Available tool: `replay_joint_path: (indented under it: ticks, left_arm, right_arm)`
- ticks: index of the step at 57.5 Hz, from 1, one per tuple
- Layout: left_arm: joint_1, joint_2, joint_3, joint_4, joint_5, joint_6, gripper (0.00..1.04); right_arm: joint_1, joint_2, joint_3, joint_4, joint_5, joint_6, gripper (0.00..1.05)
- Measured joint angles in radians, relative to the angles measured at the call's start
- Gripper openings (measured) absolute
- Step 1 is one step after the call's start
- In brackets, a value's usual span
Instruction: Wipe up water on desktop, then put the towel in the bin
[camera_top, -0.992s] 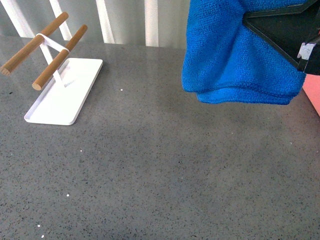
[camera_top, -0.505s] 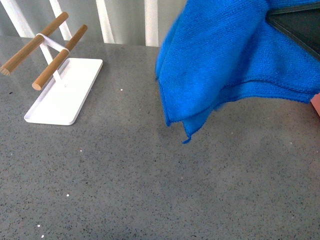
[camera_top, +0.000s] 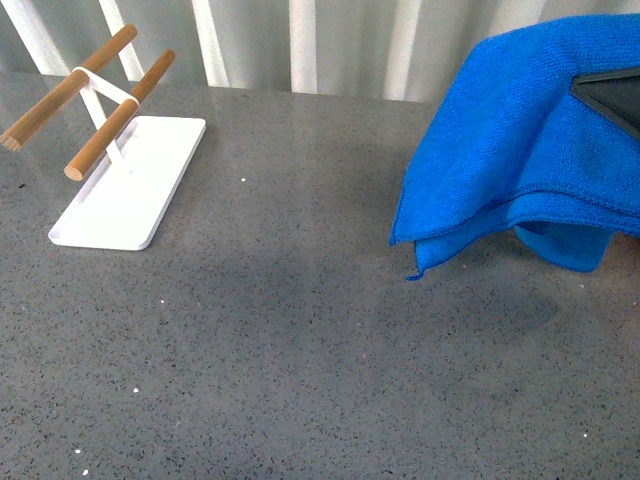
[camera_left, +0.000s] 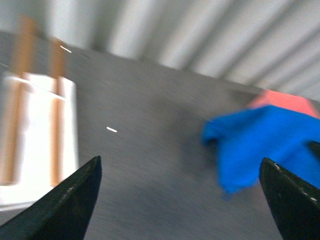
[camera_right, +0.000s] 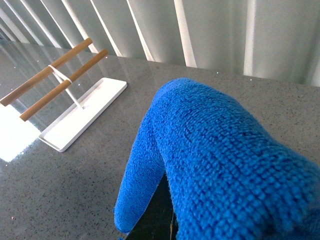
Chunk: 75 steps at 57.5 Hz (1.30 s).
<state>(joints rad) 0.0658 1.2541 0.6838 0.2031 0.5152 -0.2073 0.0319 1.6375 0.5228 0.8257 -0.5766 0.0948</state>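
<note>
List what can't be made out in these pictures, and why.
1. Right gripper: jaws buried under the towel in the front and right wrist views, so its grip is unseen.
2. Bin: only a blurred pink corner behind the towel, left wrist view.
3. Water on the desktop: faint darker patches in the front view could be damp or shadow.
4. Left wrist view: motion blur smears fine detail.

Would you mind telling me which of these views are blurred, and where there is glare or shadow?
Left wrist view: motion-blurred throughout, the rack and towel smeared, the white flecks of the desktop drawn into streaks. Front view: sharp, with a soft shadow on the desktop under the towel. Right wrist view: mostly sharp, with bright glare on the desktop beside the rack.
</note>
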Motion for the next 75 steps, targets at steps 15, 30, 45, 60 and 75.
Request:
replay_joint_path:
  ticks: [15,30,45,60,75]
  left_arm:
    - [-0.047,-0.202,-0.396,0.558,-0.508,0.185,0.35]
    - [-0.066,-0.385,-0.544,0.520,-0.516,0.200,0.03]
    - [-0.066,-0.531,-0.608,0.435,-0.516,0.200,0.03]
    - [-0.066,-0.634,-0.661,0.400,-0.515,0.200,0.03]
    - [-0.066,-0.787,-0.661,0.264,-0.515,0.200,0.03]
  right_arm:
    - [0.006,0.011,0.016,-0.016,0.007,-0.004,0.03]
    - [0.018,-0.002,0.053,-0.174,0.077,-0.059,0.03]
    - [0.028,-0.040,0.053,-0.231,0.092,-0.093,0.03]
    - [0.028,-0.050,0.056,-0.253,0.115,-0.112,0.03]
    - [0.037,-0.050,0.070,-0.297,0.157,-0.122,0.03]
